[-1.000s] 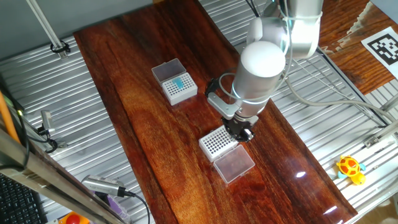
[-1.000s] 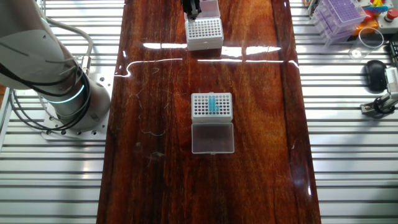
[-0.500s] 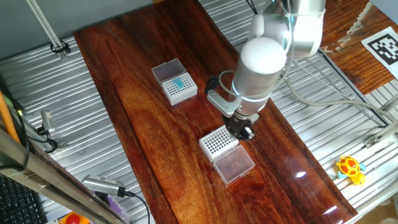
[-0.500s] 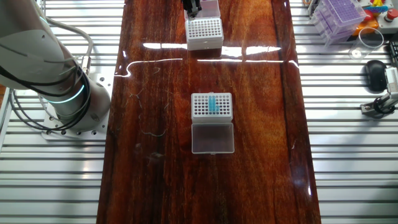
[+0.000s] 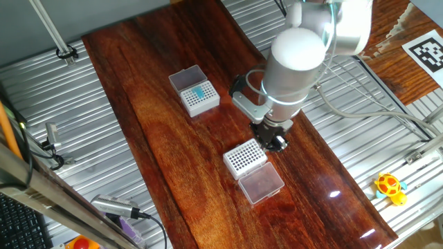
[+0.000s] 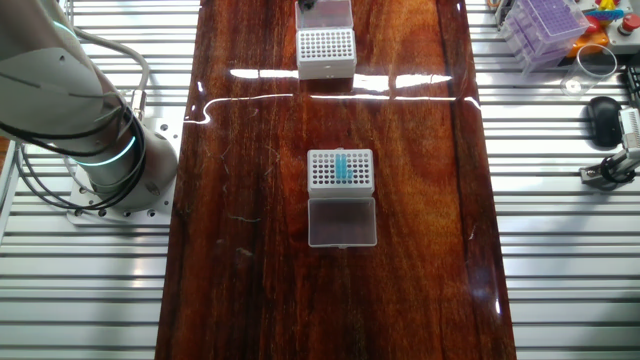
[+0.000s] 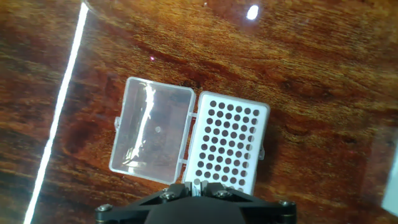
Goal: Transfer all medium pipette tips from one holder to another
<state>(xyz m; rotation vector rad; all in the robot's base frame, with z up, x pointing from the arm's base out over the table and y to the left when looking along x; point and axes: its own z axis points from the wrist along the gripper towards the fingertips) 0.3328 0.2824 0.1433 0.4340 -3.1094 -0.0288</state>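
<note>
Several medium pipette tips (image 5: 201, 91) (image 6: 341, 167) stand as teal dots in one white rack (image 5: 196, 101) (image 6: 322, 171), whose clear lid lies open beside it. The other white rack (image 5: 245, 158) (image 6: 327, 50) (image 7: 227, 144) shows only dark empty holes; its near corner is hidden under my hand. My gripper (image 5: 274, 142) (image 7: 196, 185) hangs just above that rack's edge, at the corner by the lid hinge. The fingers (image 7: 176, 189) stand almost together with a thin pale teal sliver between them, which looks like a held tip. In the other fixed view the gripper (image 6: 308, 3) barely shows at the top edge.
The empty rack's clear lid (image 5: 261, 183) (image 7: 151, 135) lies open flat on the wooden table (image 5: 159, 131). Ribbed metal surfaces flank the wood on both sides. The arm's base (image 6: 100, 150) stands left of the table. A purple tip box (image 6: 545, 25) sits off to the far right.
My gripper has lifted off the empty rack and drifted slightly toward its hinge side. Both racks stay where they were.
</note>
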